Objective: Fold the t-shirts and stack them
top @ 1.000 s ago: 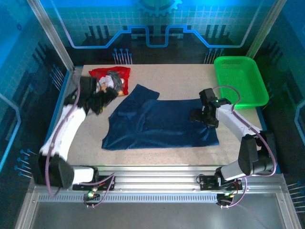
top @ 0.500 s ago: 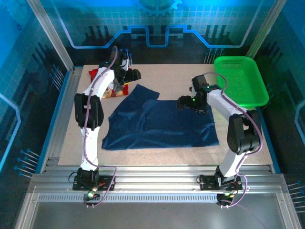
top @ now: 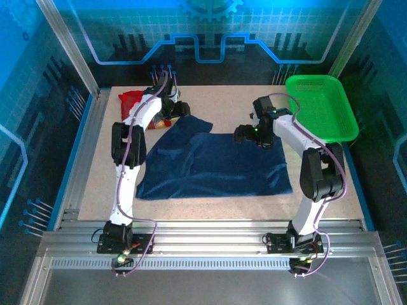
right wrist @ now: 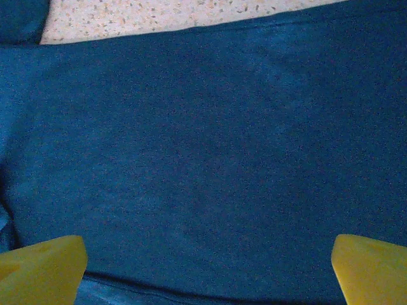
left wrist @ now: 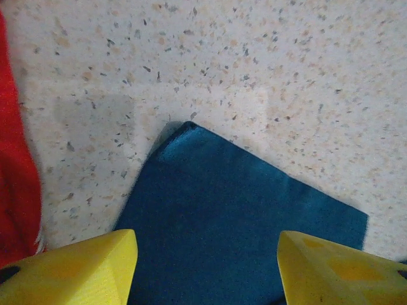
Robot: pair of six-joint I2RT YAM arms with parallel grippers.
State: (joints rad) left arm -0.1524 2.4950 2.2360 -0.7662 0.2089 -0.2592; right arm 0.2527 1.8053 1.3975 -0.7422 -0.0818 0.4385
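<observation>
A: Surfaces?
B: Matte speckled desk (top: 241, 101); soft navy t-shirt (top: 210, 162) spread fairly flat on it, lightly wrinkled, one sleeve (top: 191, 124) angled out at its far left
A: Container?
B: Rectangular green plastic mesh basket (top: 321, 108), right of the navy t-shirt, far side, bare mesh bottom showing
A: Red t-shirt (top: 133, 98)?
B: Crumpled, just left of that sleeve
A: Pincers?
B: Left pincer (left wrist: 206, 254) released, yellow fingers (left wrist: 76, 267) apart over the sleeve's corner; right pincer (right wrist: 210, 260) released wide, hovering above the navy t-shirt's far edge
</observation>
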